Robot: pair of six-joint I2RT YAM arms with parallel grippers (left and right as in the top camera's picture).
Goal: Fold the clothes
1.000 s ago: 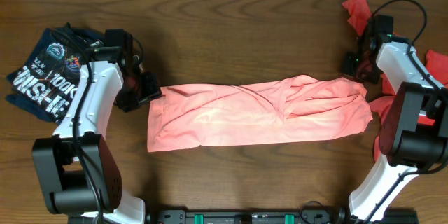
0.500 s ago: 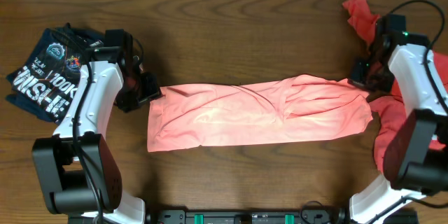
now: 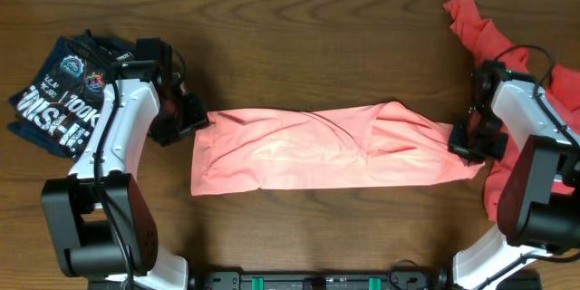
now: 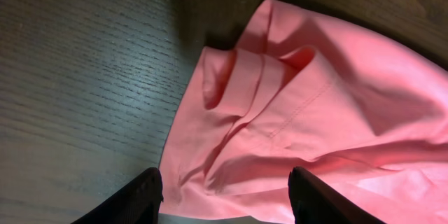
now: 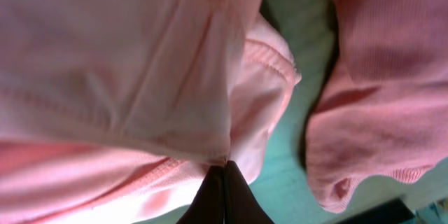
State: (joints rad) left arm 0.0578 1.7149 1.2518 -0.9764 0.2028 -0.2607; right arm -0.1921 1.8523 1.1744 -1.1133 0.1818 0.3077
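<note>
Right wrist view showed the right gripper (image 5: 224, 185) clenched, its two dark fingers pressed together on the hemmed edge of the salmon-pink T-shirt (image 5: 126, 63), apparently pinching that end so it could be lifted and carried over. Just beside it, across a strip of table (image 5: 297, 21), lay a coral-red garment (image 5: 378, 112), clear of the pinched hem. In the left wrist view the left gripper (image 4: 227, 192) was released, fingers spread wide over the shirt's bunched opposite end, probably poised to take a matching hold. From overhead, the shirt lay as a long band across the middle of the table between the arms, folded lengthwise by the look of it. A navy printed shirt (image 3: 59, 95) sat heaped at the far left.
</note>
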